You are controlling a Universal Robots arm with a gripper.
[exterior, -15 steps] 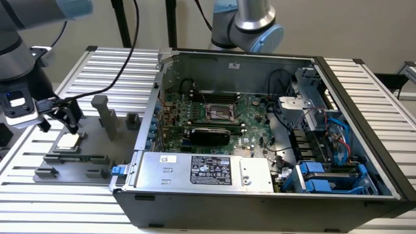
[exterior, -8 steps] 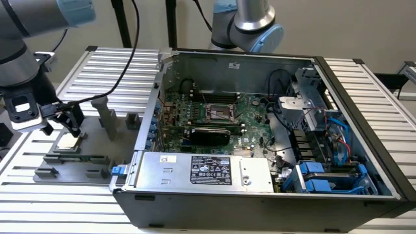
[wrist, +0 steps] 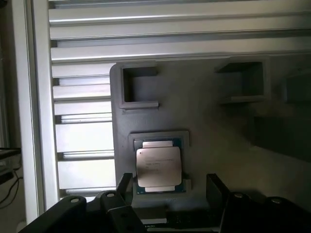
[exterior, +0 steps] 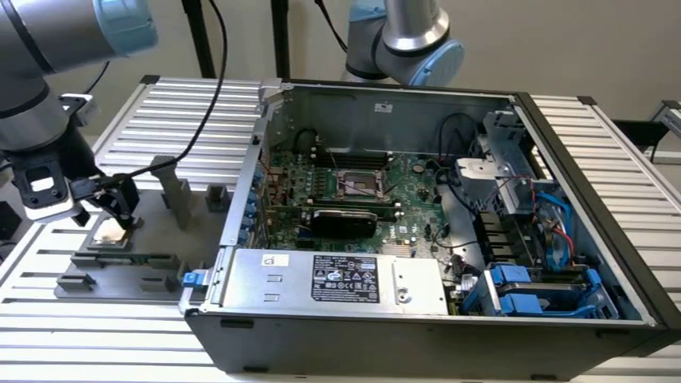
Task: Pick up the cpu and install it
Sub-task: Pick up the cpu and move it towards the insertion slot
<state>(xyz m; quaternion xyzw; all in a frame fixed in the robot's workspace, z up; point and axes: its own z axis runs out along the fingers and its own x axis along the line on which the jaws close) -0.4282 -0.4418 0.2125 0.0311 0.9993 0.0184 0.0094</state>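
Jaws spread wide, the gripper (exterior: 104, 220) hangs low over the cpu (exterior: 108, 233), which lies flat, silver top up, in its recess in the grey fixture tray (exterior: 159, 267) on the slatted table (exterior: 64, 335), at the exterior view's left. Seen from the wrist, the black fingers (wrist: 124, 187) stand on either side of the chip and apart from it. Nothing is grasped, so the pick-up is not yet made and the whole installation remains. The arm (exterior: 32, 48) comes down from the exterior view's upper left, its wrist turned downward over the tray. Beyond, the open computer case (exterior: 588, 199) lies on its side, and the socket (exterior: 360, 185) on its green motherboard (exterior: 410, 195) appears unfilled.
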